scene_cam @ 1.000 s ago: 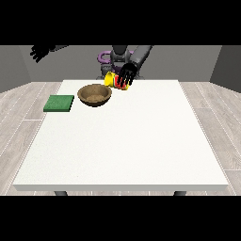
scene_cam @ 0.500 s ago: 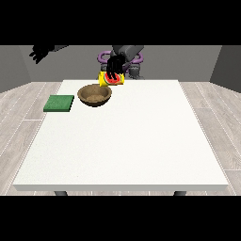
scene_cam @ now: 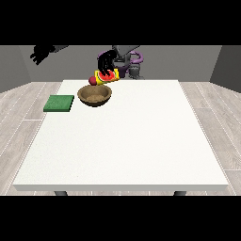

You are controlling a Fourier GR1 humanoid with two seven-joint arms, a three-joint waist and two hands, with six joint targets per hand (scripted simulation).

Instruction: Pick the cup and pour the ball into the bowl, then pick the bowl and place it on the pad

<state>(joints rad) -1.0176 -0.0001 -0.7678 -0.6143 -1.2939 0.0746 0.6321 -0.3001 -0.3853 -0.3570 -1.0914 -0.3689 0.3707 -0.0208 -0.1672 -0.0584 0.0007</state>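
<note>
A yellow cup (scene_cam: 107,75) with a red band lies tipped on its side in the air, mouth towards the view's left, just above the far rim of the brown bowl (scene_cam: 95,95). The black hand at the view's right (scene_cam: 106,62) is curled round the cup from above. A dark red ball (scene_cam: 93,80) shows at the cup's mouth, over the bowl. The green pad (scene_cam: 59,103) lies flat on the table left of the bowl. The hand at the view's left (scene_cam: 41,52) hangs high and far from the table, holding nothing.
The white table (scene_cam: 127,141) stretches wide towards the camera in front of the bowl. The robot's body (scene_cam: 129,59) stands behind the far edge.
The hand with the cup has moved left and tipped the cup further, until it lies sideways over the bowl. The ball now shows at the cup's mouth.
</note>
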